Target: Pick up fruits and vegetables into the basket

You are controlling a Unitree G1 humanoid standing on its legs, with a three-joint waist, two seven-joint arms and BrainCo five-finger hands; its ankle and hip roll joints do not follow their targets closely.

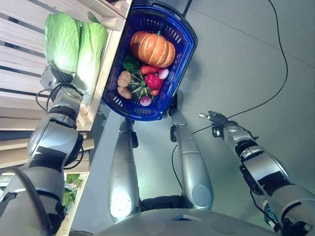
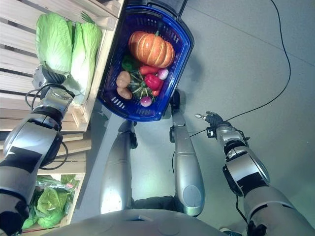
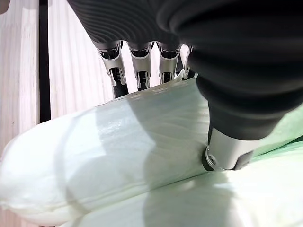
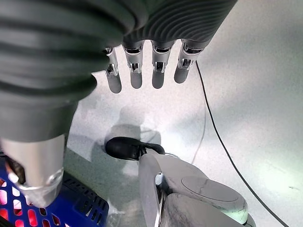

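Observation:
Two pale green napa cabbages lie side by side on a wooden shelf [image 1: 19,59]. My left hand [image 1: 53,76] is at the white stem end of the left cabbage [image 1: 61,42]. In the left wrist view its fingers [image 3: 137,71] reach down behind the stem [image 3: 118,146] and the thumb [image 3: 227,151] presses on the near side. A blue basket [image 1: 184,37] on the floor holds a pumpkin [image 1: 153,49], a red pepper [image 1: 153,81], potatoes [image 1: 124,78] and other vegetables. My right hand [image 1: 216,118] hangs open over the grey floor, holding nothing.
The second cabbage [image 1: 91,49] lies against the first, near the shelf's raised wooden edge [image 1: 106,59] beside the basket. A lower shelf holds bagged leafy greens [image 2: 49,201]. Grey floor [image 1: 246,59] lies to the right of the basket.

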